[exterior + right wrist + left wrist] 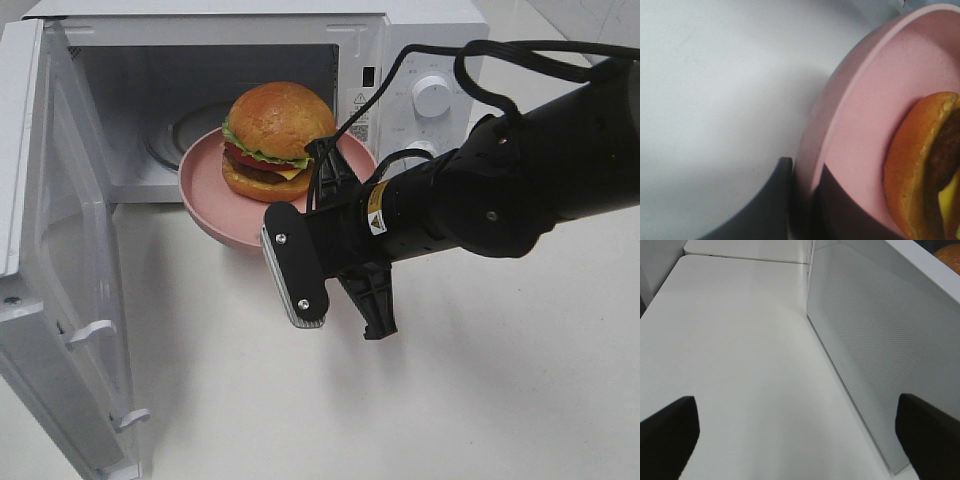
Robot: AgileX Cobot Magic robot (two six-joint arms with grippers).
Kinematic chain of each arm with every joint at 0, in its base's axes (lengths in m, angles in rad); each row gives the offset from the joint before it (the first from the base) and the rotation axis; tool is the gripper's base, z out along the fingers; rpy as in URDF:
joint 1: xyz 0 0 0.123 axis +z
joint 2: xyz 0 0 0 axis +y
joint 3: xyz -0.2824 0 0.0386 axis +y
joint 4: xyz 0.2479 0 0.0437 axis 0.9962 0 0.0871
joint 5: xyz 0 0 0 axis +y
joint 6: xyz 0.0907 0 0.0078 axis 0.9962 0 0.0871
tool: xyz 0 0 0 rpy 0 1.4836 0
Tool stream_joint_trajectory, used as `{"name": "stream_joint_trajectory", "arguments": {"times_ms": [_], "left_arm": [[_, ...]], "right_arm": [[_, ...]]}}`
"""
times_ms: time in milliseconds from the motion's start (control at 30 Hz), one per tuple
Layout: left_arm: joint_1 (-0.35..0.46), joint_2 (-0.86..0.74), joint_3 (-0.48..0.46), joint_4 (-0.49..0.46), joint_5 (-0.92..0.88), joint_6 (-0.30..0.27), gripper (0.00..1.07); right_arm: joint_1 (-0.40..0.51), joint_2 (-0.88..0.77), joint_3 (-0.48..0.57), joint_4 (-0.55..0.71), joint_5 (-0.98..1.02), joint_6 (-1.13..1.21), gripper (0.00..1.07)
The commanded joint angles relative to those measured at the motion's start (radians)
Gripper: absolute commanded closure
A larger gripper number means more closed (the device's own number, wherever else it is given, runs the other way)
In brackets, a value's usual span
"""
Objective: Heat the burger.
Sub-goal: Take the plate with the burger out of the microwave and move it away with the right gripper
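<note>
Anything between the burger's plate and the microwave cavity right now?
Nothing. In the exterior high view the pink plate carrying the burger hangs at the open microwave mouth, held by the right end effector.

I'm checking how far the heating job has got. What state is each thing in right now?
Microwave door: swung wide open.
Microwave: cavity lit by room light, nothing resting inside yet.
Burger: whole, sitting on the plate.
Plate: held up at the microwave opening, gripped at its rim.
Right gripper: shut on the plate rim.
Left gripper: open, holding nothing, beside the door.
</note>
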Motion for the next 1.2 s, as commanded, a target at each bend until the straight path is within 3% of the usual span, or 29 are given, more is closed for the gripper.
{"name": "stream_joint_trajectory", "arguments": {"times_ms": [33, 467, 1200], "left_arm": [[0.002, -0.003, 0.002, 0.0, -0.011, 0.0, 0.07], [0.002, -0.003, 0.002, 0.0, -0.011, 0.0, 0.07], [0.002, -0.003, 0.002, 0.0, -0.011, 0.0, 0.07]], "right_arm": [[-0.002, -0.071, 0.035, -0.011, -0.08, -0.014, 1.07], [-0.002, -0.23, 0.201, -0.039, -0.065, -0.013, 1.07], [-0.002, -0.516, 0.372, -0.054, 0.108, 0.058, 1.07]]}}
